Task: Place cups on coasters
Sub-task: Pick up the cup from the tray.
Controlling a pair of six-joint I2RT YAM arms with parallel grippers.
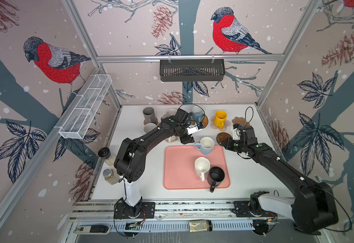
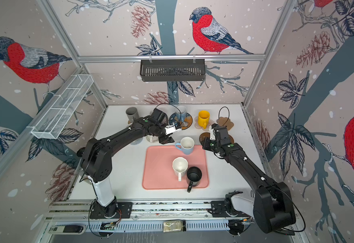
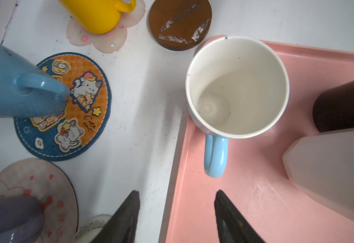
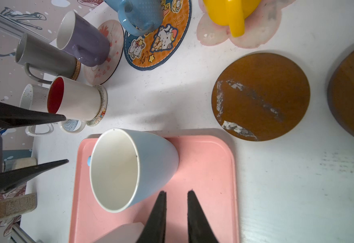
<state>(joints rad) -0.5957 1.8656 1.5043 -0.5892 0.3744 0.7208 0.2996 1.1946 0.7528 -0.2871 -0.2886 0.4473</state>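
On the pink tray stand a light blue cup, a white cup and a black cup. My left gripper is open and empty, just off the light blue cup's handle. My right gripper hangs over the tray's far right corner beside that cup, jaws slightly apart, holding nothing. A yellow cup sits on the pink flower coaster, a blue cup on the cartoon coaster. Two brown discs and a tan cloud coaster are bare.
Grey, lavender, red-inside and speckled white cups crowd the far left on coasters, under my left arm. Two spice jars stand at the table's left edge. A wire basket hangs on the left wall.
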